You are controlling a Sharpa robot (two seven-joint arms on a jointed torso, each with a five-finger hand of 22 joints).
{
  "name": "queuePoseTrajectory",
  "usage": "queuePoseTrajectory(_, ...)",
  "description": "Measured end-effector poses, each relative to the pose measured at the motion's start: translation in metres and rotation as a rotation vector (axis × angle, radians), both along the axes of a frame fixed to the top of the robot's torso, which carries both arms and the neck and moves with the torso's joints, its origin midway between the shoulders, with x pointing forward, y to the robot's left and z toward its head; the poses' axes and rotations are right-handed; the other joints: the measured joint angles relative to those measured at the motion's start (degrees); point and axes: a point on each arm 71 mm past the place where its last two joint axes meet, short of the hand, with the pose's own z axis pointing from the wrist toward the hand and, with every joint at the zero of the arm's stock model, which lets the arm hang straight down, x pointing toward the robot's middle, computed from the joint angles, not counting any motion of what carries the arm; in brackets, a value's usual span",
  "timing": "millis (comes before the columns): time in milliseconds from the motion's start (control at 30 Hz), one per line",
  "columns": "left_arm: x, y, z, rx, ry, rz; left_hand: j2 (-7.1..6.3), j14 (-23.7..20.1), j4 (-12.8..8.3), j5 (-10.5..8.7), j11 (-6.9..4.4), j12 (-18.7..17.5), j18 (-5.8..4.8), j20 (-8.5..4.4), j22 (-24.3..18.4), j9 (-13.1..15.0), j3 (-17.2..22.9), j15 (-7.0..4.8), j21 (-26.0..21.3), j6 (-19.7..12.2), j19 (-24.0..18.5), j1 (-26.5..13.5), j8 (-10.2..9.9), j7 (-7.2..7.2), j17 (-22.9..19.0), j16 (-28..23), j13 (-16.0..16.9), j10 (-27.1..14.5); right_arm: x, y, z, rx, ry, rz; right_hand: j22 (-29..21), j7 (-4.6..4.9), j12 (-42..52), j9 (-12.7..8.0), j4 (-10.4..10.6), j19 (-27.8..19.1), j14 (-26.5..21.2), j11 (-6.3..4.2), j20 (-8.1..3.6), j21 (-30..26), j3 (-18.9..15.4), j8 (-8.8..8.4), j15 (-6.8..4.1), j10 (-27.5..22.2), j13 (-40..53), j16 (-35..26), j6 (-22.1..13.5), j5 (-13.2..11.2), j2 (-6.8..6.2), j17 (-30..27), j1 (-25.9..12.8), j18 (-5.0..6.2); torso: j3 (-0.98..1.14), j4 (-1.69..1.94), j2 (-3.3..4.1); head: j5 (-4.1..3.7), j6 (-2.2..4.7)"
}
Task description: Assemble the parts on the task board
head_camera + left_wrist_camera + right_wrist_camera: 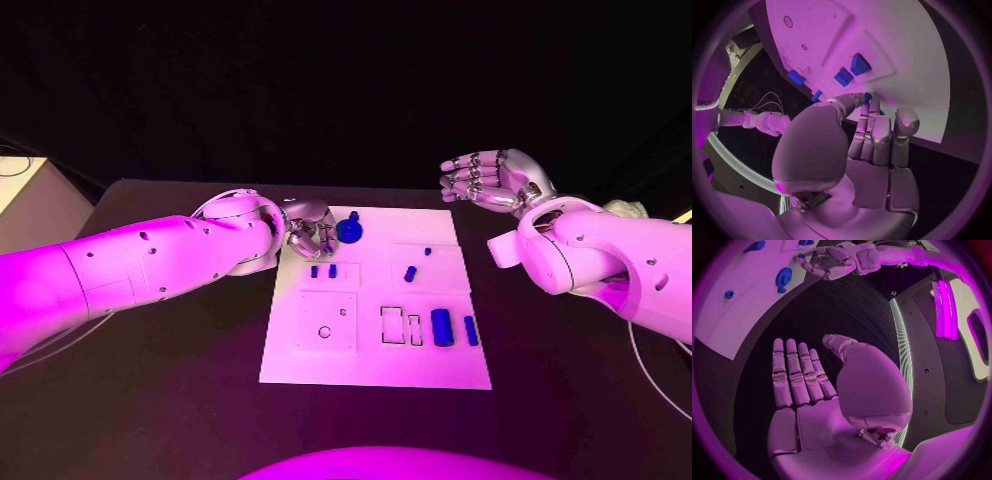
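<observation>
The fingers (879, 132) of the left hand (307, 232) are seen curled inward at the far left corner of the white board (378, 372), and a small blue piece (867, 97) is glimpsed right at their tips; whether it is actually pinched cannot be told. Just beside those fingertips, on the board, a round blue disc with a short stem (349, 231) is seen lying, close to them but whether touching cannot be judged. A little nearer to the robot from the fingers, two small blue blocks (323, 271) are set side by side on a raised panel. Further across, two small pegs (411, 273) are found, and two upright blue bars (443, 327) are lined up by the outlined slots.

The right hand (493, 179) is held off the board's far right corner, over the black table (577, 400). Its fingers (795, 372) are stretched out straight and together, the thumb apart, and nothing is held in them.
</observation>
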Motion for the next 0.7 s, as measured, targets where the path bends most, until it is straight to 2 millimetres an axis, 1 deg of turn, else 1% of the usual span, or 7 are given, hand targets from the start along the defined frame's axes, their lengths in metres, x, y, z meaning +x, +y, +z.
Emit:
queuePoseTrajectory(367,-0.001,0.0002,-0.0004,-0.002,0.003,-0.003,0.21,0.0,-0.1,0.0,0.08,-0.4,0.0,0.0,-0.2,-0.1,0.1,0.0,0.0,0.0,0.0,0.2,-0.3,0.0,-0.2,0.0,-0.1,-0.1,0.0001,-0.0007,-0.0001,0.0,0.0,-0.001,0.0,0.0,0.0,0.0,0.0,0.0,0.0,0.0,0.0,0.0,0.0,0.0,0.0,0.0,0.0,0.0,0.0,0.0,0.0,0.0,0.0,0.0,-0.03,0.05,-0.03,-0.04,0.04)
queuePoseTrajectory(467,-0.0011,0.0004,-0.0005,-0.003,0.004,-0.003,0.21,0.0,-0.1,0.0,0.08,-0.6,0.0,0.0,-0.3,-0.1,0.1,0.0,0.0,0.0,0.0,0.2,-0.3,0.0,-0.3,0.0,-0.1,-0.1,0.0,-0.001,-0.0003,-0.001,0.0,-0.002,-0.5,-0.18,-0.4,-0.1,-0.2,0.0,0.2,0.0,0.0,0.0,-0.2,0.0,0.2,0.0,0.0,-0.3,0.2,0.0,0.16,-0.5,-0.2,0.0,-0.04,0.06,-0.03,-0.04,0.04)
queuePoseTrajectory(600,-0.0012,0.0007,-0.0007,-0.004,0.004,-0.002,0.18,-0.3,-0.1,0.01,0.27,-1.2,0.0,0.25,-0.5,-0.4,0.1,0.32,0.0,-0.4,-0.3,0.2,-1.2,0.25,-0.7,0.0,-0.1,0.1,0.0001,-0.0014,-0.0003,-0.001,0.0,-0.003,-0.5,-0.18,-0.4,-0.1,-0.2,0.0,0.2,0.0,0.0,0.0,-0.2,0.0,0.2,0.0,0.0,-0.3,0.2,0.0,0.24,-0.5,-0.2,-0.01,-0.04,0.05,-0.02,-0.01,0.05)
queuePoseTrajectory(700,-0.0015,0.0016,-0.0014,-0.004,0.006,-0.001,-0.47,-0.3,-0.1,0.02,0.27,-1.7,0.0,0.53,-0.8,-0.6,0.1,0.32,-0.3,-1.2,-0.5,-0.5,-1.8,0.27,-0.9,0.0,-0.1,0.1,0.0001,-0.0018,-0.0003,-0.001,0.0,-0.004,-0.5,-0.18,-0.4,-0.1,-0.2,0.0,0.2,0.0,0.0,0.0,-0.2,0.0,0.21,0.0,0.0,-0.3,0.2,0.0,0.24,-0.5,-0.2,0.0,-0.04,0.04,-0.02,0.01,0.04)
